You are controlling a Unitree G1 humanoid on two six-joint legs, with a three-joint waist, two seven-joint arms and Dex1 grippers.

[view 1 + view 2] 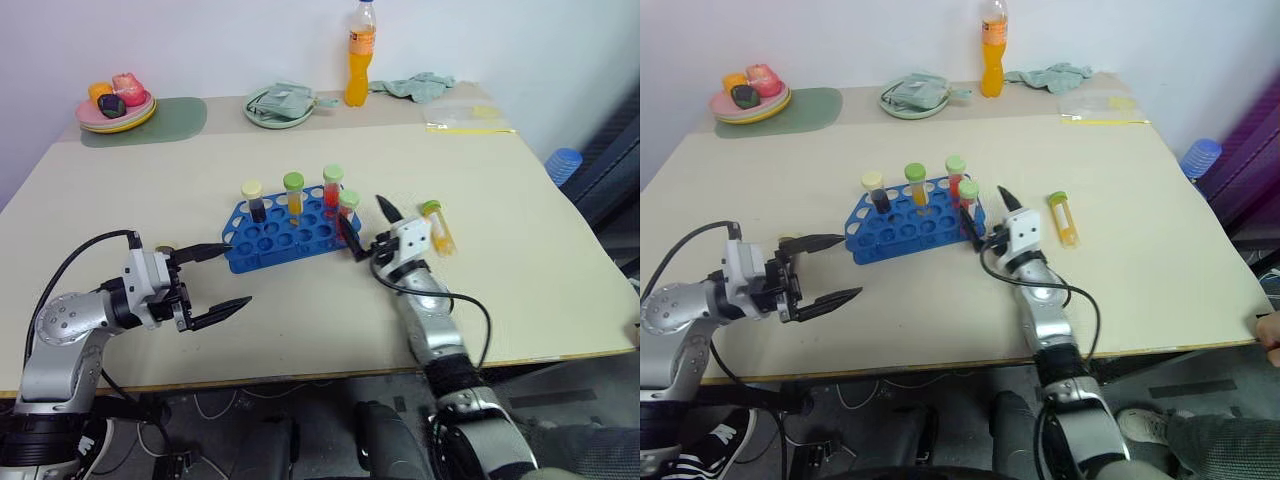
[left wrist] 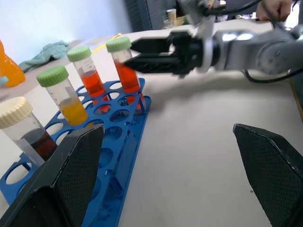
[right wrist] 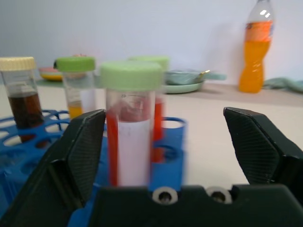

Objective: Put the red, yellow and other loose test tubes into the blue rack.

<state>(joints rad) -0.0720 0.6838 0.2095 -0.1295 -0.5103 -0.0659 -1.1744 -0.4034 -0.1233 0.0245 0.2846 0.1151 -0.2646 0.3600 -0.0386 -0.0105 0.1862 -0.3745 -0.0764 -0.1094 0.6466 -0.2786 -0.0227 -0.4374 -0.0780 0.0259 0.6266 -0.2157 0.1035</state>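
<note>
Our right gripper (image 1: 368, 226) stands spread beside the blue plastic rack (image 1: 282, 237), evidently after seating a red tube; our left gripper (image 1: 214, 283) waits agape; one yellow-filled, green-capped tube (image 1: 438, 228) lies loose nearby.

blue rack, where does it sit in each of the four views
Left eye view: blue rack at table centre, between the end effectors.
Right eye view: blue rack left of centre.
Left wrist view: lower left, tubes standing in it.
Right wrist view: low, behind the nearest red tube.
Shared landmark: orange bottle at the table's far edge.
</note>
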